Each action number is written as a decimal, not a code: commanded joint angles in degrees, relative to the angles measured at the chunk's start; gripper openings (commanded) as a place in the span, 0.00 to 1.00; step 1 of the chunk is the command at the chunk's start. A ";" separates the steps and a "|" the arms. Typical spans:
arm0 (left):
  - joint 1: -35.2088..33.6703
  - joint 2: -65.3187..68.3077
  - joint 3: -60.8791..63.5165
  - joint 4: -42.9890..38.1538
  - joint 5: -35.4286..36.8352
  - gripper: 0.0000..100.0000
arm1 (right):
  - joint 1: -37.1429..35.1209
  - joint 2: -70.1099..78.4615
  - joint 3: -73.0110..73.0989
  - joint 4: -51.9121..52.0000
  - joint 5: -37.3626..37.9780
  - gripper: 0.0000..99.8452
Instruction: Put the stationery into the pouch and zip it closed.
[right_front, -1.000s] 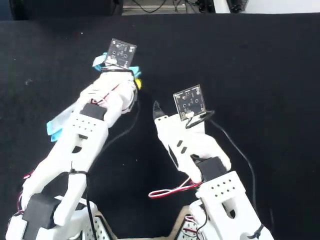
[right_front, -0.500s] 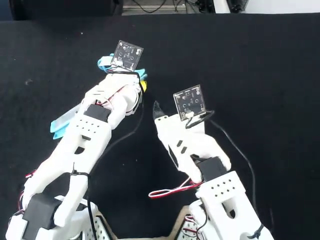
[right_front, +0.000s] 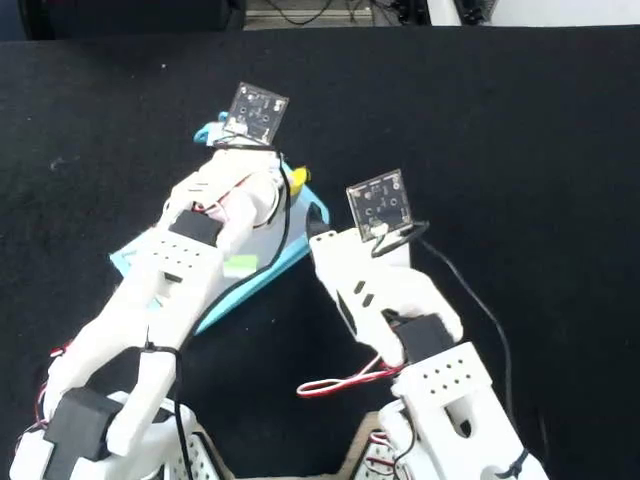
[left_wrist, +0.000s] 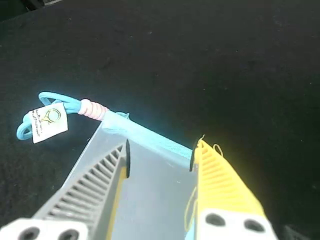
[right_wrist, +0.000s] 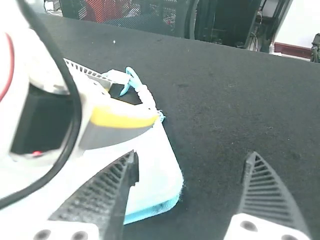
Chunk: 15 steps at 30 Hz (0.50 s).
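Change since a second ago: the left arm has swung toward the right arm and let go of the pouch (right_front: 300, 235), which lies flat, so far more of it now shows from under the arm. The right arm has not moved. The left gripper (left_wrist: 159, 159) is part open over the pouch's top edge, near its blue strap loop (left_wrist: 47, 97) and tag (left_wrist: 48, 120). The right gripper (right_wrist: 187, 172) is spread wide with nothing in it, just beside the pouch's corner. Hard to make out: a green patch (right_front: 240, 265) through the pouch (contents unclear), and the left arm covers most of the pouch body on the black table (right_front: 500, 120).
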 joint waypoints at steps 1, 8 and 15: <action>-1.01 -0.97 -2.86 -0.26 0.44 0.22 | 0.62 -0.66 -0.22 -1.49 0.44 0.33; -8.13 -1.05 -2.51 -0.18 0.35 0.22 | 0.62 -0.66 -0.22 -1.49 0.44 0.33; -11.12 -1.14 -3.03 1.93 0.35 0.22 | 0.62 -0.66 -0.22 -1.49 0.44 0.33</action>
